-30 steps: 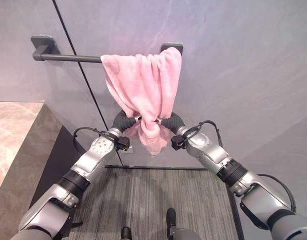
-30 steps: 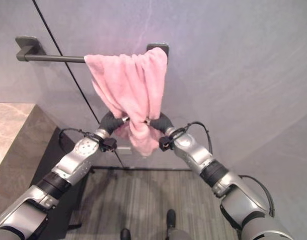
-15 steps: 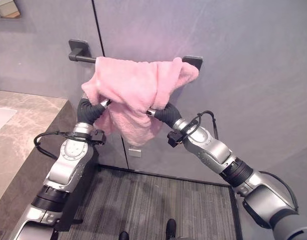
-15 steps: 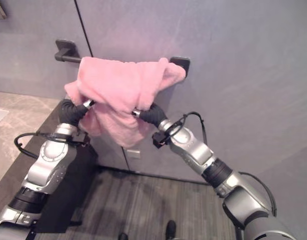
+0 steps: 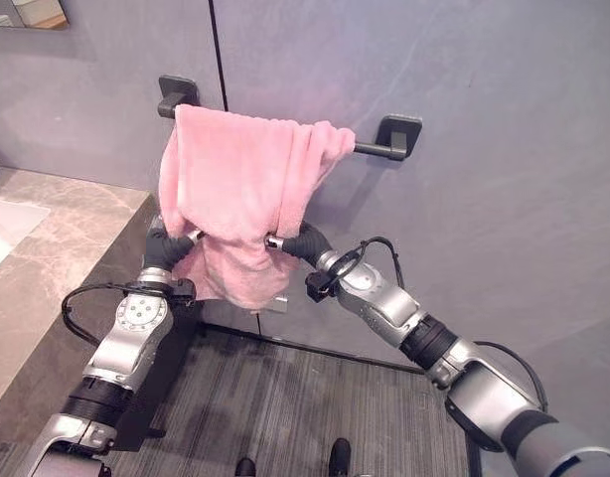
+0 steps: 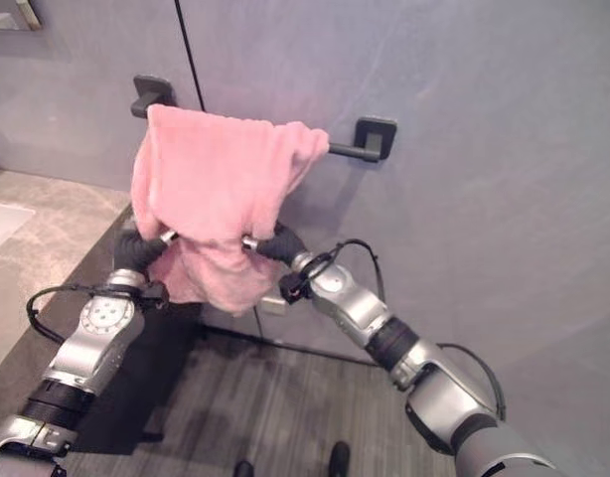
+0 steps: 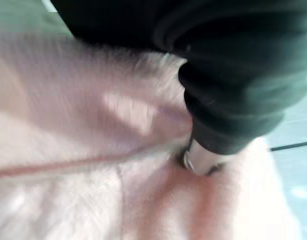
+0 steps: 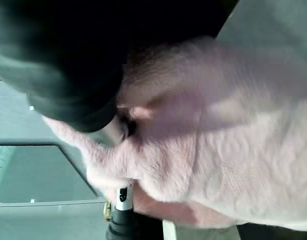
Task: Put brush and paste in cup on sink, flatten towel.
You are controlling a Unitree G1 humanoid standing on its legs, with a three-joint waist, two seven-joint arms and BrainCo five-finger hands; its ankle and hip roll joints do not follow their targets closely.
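Towel (image 5: 240, 189): draped bunched over wall rail (image 5: 370, 149), left end | left hand (image 5: 164, 246), right hand (image 5: 303, 241): at lower folds, apparently to spread it | fingers buried in cloth, grip cannot be told.

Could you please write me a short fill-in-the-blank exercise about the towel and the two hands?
1. The towel is coloured ____.
2. It hangs over a dark ____ fixed to the grey wall.
3. The left hand and right hand both reach into the towel's ____ part.

Missing words: pink; bar; lower
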